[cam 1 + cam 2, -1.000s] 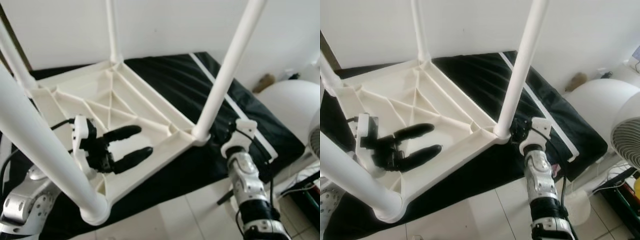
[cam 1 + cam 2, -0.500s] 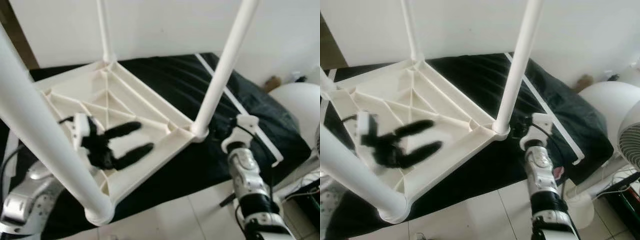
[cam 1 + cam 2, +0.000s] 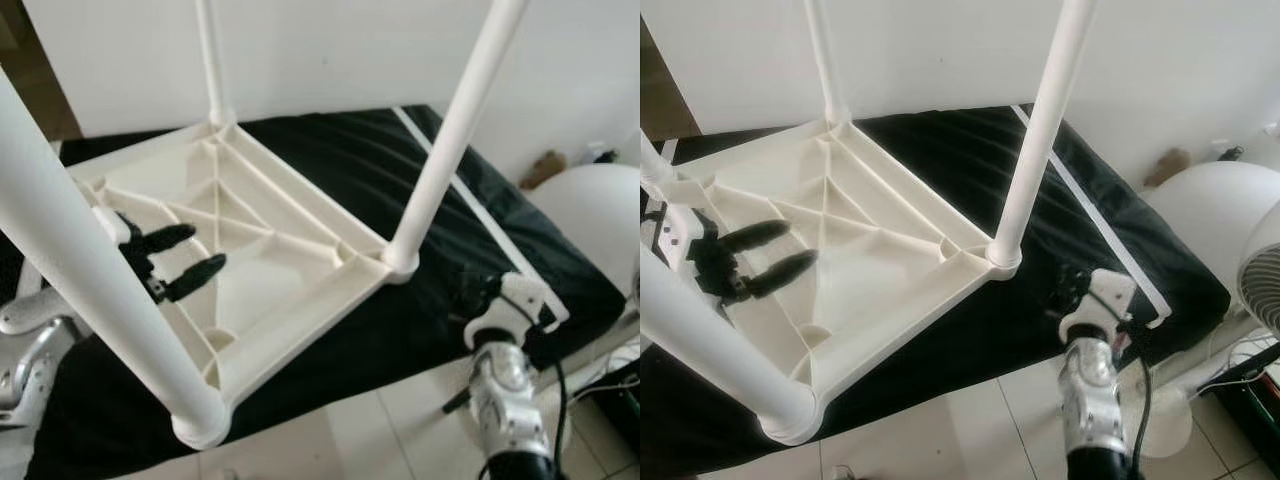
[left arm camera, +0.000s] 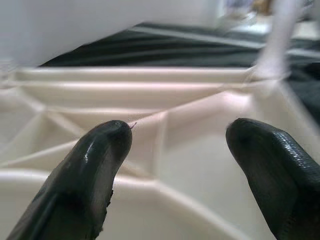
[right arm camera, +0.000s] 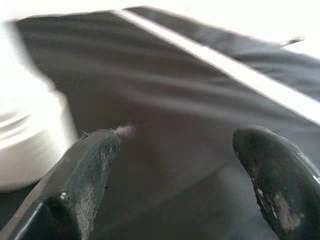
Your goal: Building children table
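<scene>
Left gripper (image 3: pixel 190 252) retreated, partly behind table leg (image 3: pixel 85 290).

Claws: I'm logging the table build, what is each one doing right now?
Left claw: open, empty, over the upturned table.
Right claw: open, empty, over the black mattress.

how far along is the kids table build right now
Mostly built: the white table lies upside down on the black mat with four legs standing in its corners. In hand: nothing; the left tool hovers open over the underside, the right tool open beside it. Left: probably flipping it upright.
</scene>
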Controlling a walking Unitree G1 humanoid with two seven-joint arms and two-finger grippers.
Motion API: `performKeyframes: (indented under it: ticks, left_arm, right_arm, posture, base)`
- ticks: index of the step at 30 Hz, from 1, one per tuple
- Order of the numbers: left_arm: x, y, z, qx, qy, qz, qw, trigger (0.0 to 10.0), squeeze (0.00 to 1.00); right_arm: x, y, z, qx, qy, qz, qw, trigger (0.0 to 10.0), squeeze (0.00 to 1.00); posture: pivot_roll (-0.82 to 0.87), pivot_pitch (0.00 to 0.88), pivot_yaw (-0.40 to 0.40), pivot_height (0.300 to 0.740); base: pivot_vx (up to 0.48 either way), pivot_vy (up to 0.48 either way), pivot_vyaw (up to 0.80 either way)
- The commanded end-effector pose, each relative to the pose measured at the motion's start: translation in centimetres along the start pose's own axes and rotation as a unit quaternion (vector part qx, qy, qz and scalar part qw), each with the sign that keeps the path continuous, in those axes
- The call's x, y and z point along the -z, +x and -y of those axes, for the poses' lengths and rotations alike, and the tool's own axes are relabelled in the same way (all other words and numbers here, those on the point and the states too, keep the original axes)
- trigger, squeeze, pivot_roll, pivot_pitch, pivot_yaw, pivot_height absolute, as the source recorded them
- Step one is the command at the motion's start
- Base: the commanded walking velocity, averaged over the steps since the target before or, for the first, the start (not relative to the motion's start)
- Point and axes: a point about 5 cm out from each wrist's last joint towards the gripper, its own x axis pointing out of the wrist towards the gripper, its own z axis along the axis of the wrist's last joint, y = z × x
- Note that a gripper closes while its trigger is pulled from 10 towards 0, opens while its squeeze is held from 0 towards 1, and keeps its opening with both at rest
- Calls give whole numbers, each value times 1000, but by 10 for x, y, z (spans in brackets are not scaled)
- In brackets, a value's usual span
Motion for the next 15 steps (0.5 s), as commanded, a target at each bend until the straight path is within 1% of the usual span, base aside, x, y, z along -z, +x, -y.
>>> performKeyframes:
  ticks: [1, 3, 5, 7, 8, 9, 11, 13, 14, 15]
  left_arm:
    - [5, -1, -2, 22, 26, -25, 999, 10000, 0]
    - [9, -1, -6, 14, 50, -44, 998, 10000, 0]
    - [15, -3, -11, 7, 76, -75, 994, 10000, 0]
    - [18, -4, -11, 11, 78, -84, 993, 10000, 0]
    - [20, -5, -11, 14, 79, -89, 993, 10000, 0]
    - [20, -6, -8, 27, 69, -85, 994, 10000, 0]
    - [19, -6, -5, 37, 61, -81, 994, 10000, 0]
    - [18, -7, 5, 67, 38, -64, 995, 10000, 0]
    - [18, -7, 5, 67, 38, -64, 995, 10000, 0]
    - [16, -7, 10, 78, 30, -54, 995, 10000, 0]
  right_arm:
    - [-1, -5, -11, -27, 9, -6, 1000, 10000, 0]
    - [-1, -9, -19, -43, 11, -12, 999, 10000, 0]
    - [-1, -9, -25, -54, 16, -19, 998, 10000, 0]
    - [-2, -7, -28, -61, 18, -20, 998, 10000, 0]
    - [-3, -6, -30, -65, 19, -20, 997, 10000, 0]
    - [-5, -4, -30, -67, 18, -21, 997, 10000, 0]
    - [-6, -3, -30, -68, 17, -21, 997, 10000, 0]
    - [-7, 2, -29, -68, 6, -28, 997, 10000, 0]
    - [-7, 2, -29, -68, 6, -28, 997, 10000, 0]
    - [-8, 5, -27, -68, 1, -30, 997, 10000, 0]
  posture:
    - [9, 87, -20, 740]
    - [8, 88, -18, 740]
    - [7, 86, -21, 740]
    - [5, 86, -21, 740]
    - [5, 86, -21, 740]
    - [3, 85, -21, 740]
    - [4, 86, -22, 740]
    - [4, 86, -21, 740]
    - [4, 86, -21, 740]
    - [6, 85, -23, 740]
  base:
    - [0, 0, 0]
    - [0, 0, 0]
    - [0, 0, 0]
    - [0, 0, 0]
    - [0, 0, 0]
    - [0, 0, 0]
    - [0, 0, 0]
    - [0, 0, 0]
    - [0, 0, 0]
    - [0, 0, 0]
